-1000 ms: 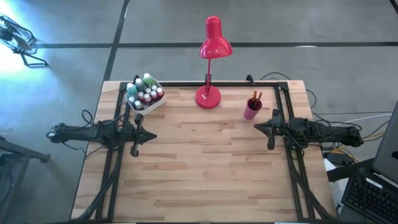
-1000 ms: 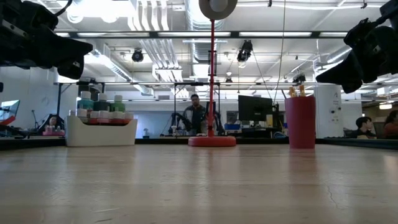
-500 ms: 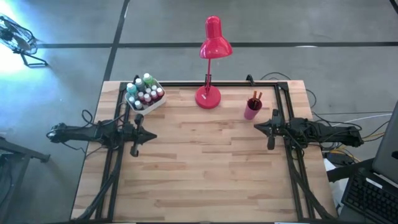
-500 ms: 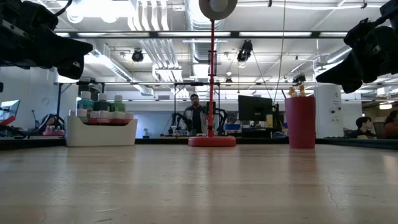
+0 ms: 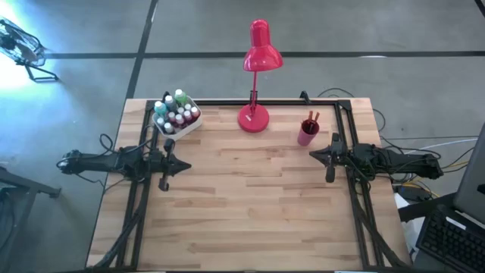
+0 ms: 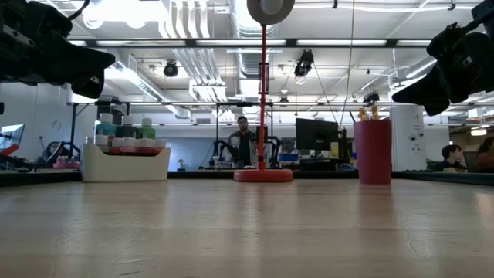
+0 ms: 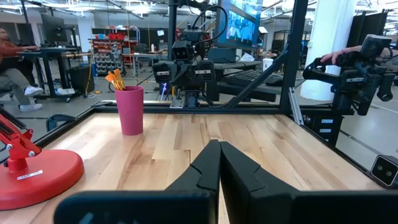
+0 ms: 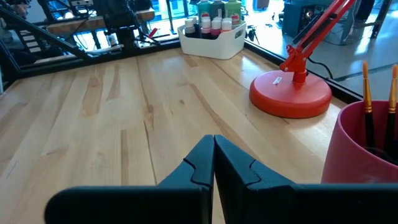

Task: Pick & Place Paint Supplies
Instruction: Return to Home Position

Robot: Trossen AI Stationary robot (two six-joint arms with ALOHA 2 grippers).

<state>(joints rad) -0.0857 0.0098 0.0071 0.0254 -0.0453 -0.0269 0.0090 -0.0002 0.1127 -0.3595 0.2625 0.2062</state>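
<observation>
Several small paint bottles stand in a white tray at the table's far left; they also show in the right wrist view. Paintbrushes stick up out of a pink cup at the far right, also seen in the left wrist view. My left gripper hovers shut at the table's left side, near the tray. My right gripper hovers shut at the right side, near the cup. Both hold nothing.
A red desk lamp stands on its round base at the far middle, between tray and cup. A black frame runs along the table's left, right and far sides. The wooden tabletop lies bare in the middle and near parts.
</observation>
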